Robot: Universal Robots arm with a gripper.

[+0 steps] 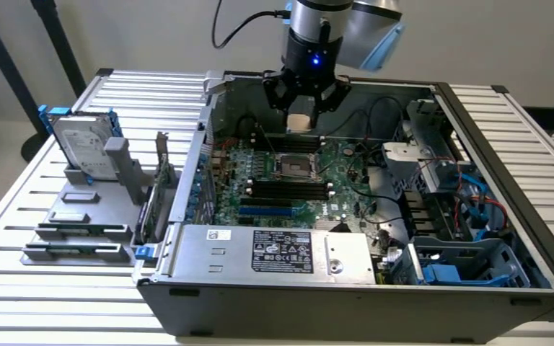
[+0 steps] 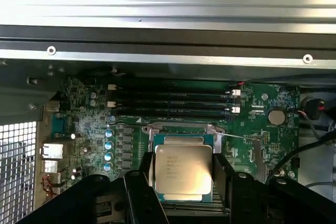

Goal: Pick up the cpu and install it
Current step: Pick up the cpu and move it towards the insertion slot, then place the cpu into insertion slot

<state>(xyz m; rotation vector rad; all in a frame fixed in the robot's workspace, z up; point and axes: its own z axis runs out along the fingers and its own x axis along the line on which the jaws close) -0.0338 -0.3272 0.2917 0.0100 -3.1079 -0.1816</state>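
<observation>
The cpu (image 2: 182, 174) hangs pinched in the gripper (image 1: 301, 114) over the open computer case (image 1: 257, 295).
The claw's fingers clamp the chip's opposite edges, holding it above the socket (image 1: 296, 167) on the motherboard (image 1: 340, 191), toward the case's far side.

The cpu (image 2: 183, 168), a flat square chip with a silver-grey metal top bearing faint print and a thin pale rim, is held level between the jaws of the gripper (image 1: 300, 117), raised over the motherboard socket (image 1: 294, 167)
</observation>
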